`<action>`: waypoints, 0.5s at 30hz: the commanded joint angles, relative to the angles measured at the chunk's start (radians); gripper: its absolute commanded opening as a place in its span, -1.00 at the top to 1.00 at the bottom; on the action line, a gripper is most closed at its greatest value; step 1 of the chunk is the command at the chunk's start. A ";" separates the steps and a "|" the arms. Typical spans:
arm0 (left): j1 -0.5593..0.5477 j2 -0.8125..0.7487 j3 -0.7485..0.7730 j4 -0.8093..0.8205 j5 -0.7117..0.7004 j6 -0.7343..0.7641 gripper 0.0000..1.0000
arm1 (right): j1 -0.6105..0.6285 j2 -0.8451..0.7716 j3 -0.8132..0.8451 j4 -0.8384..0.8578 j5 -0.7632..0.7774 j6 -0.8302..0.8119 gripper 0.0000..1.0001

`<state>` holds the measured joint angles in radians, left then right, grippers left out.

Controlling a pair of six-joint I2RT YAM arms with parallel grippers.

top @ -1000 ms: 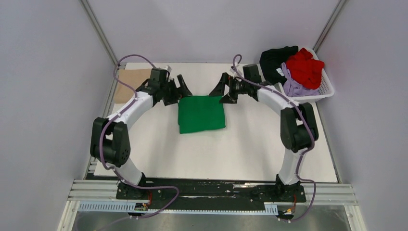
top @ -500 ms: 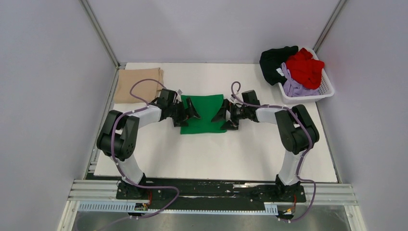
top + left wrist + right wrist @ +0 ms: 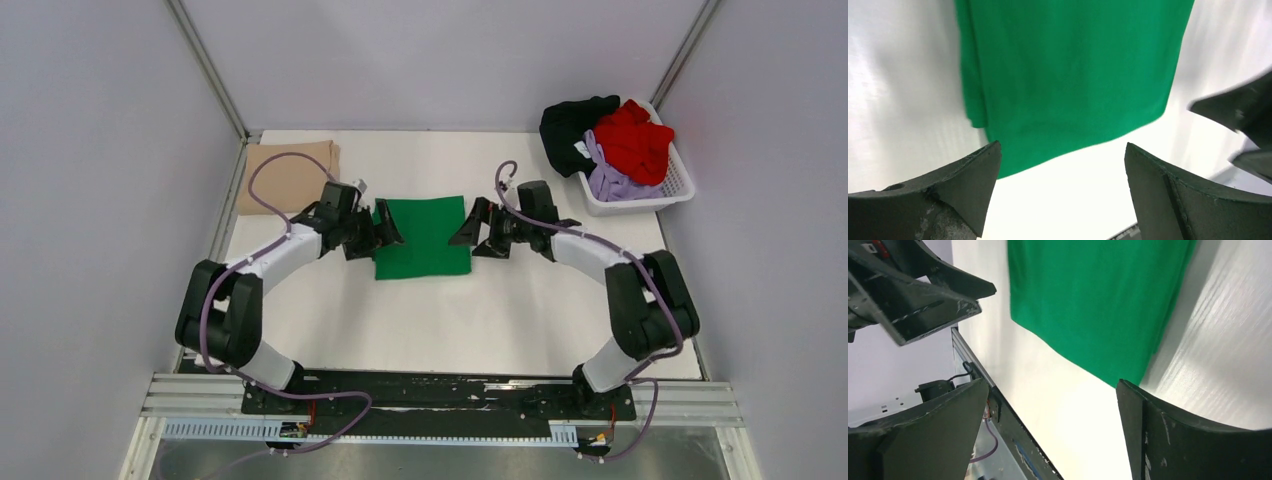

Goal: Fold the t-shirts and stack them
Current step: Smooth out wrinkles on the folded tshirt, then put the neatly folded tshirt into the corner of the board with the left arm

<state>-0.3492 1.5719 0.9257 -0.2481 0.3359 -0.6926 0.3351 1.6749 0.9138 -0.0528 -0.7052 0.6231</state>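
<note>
The folded green t-shirt lies between the left gripper and the right gripper, one at each side edge, equally near, both wide open and empty.

A white rectangular table stands between pale walls. A green t-shirt, folded into a neat rectangle, lies flat near the middle of the table, a little toward the far side. A tan t-shirt, also folded, lies flat in the far left corner. A white plastic basket sits at the far right corner, well apart from both.
</note>
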 commanded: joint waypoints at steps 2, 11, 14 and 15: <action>0.008 -0.068 0.109 -0.156 -0.287 0.100 -1.00 | -0.020 -0.199 -0.041 0.009 0.159 -0.080 -1.00; 0.038 0.238 0.269 -0.188 -0.260 0.131 -1.00 | -0.079 -0.386 -0.167 -0.080 0.172 -0.130 -1.00; 0.034 0.291 0.302 -0.179 -0.236 0.121 -1.00 | -0.087 -0.454 -0.193 -0.138 0.243 -0.180 -1.00; 0.028 0.306 0.302 -0.175 -0.233 0.115 -1.00 | -0.091 -0.472 -0.199 -0.159 0.266 -0.190 -1.00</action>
<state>-0.3119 1.8408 1.1858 -0.4072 0.0929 -0.5877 0.2543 1.3003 0.7284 -0.1478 -0.5301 0.5243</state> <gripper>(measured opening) 0.995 0.998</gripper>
